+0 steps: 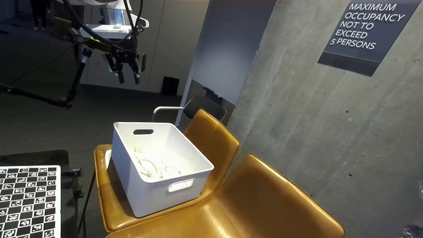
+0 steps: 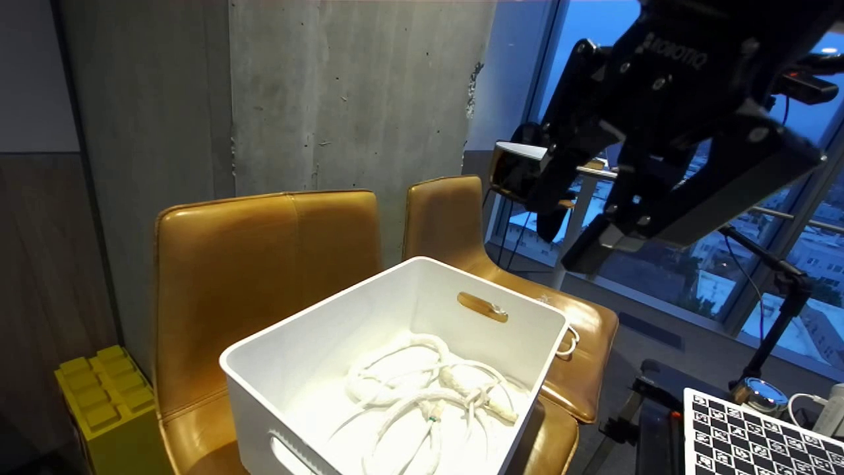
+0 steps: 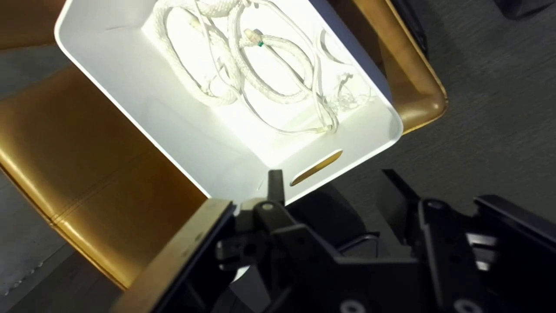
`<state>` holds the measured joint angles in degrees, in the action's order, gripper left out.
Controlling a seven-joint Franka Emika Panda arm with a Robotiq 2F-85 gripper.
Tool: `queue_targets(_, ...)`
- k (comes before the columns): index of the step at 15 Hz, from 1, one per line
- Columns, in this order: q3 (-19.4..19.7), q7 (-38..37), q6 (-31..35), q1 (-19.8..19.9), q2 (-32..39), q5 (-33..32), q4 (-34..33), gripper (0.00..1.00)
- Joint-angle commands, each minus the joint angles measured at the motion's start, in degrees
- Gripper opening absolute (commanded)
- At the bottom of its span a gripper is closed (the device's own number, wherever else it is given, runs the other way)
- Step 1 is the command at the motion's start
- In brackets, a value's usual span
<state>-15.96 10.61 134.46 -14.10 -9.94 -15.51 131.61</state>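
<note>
White ropes (image 3: 236,52) lie loosely coiled on the bottom of the white bin (image 1: 157,198). Look light, soft, limp; probably prone to tangle. Best hold, I judge: pinch across a thick loop (image 3: 175,61), clear of the thin cords (image 3: 295,132). Bin stands on a tan chair (image 1: 216,142). Gripper (image 1: 129,80) hangs higher, apart from it, jaws spread, nothing between.

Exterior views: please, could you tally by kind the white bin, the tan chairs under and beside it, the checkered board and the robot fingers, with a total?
White bin: 1
Tan chairs: 2
Checkered board: 1
Fingers: 2
Total: 6
</note>
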Motion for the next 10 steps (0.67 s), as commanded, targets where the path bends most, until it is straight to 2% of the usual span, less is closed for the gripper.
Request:
queue_targets(1,1.8,-1.4,1.7,1.9,-3.2,-3.2,3.4,0.90)
queue_targets(3,4.0,-0.6,2.5,3.9,-3.9,-4.5,5.2,1.00)
queue_targets(7,10.4,1.3,5.6,10.3,-3.3,-7.6,7.6,1.00)
queue_targets(10,16.3,3.7,8.2,16.1,-0.4,-9.6,6.3,1.00)
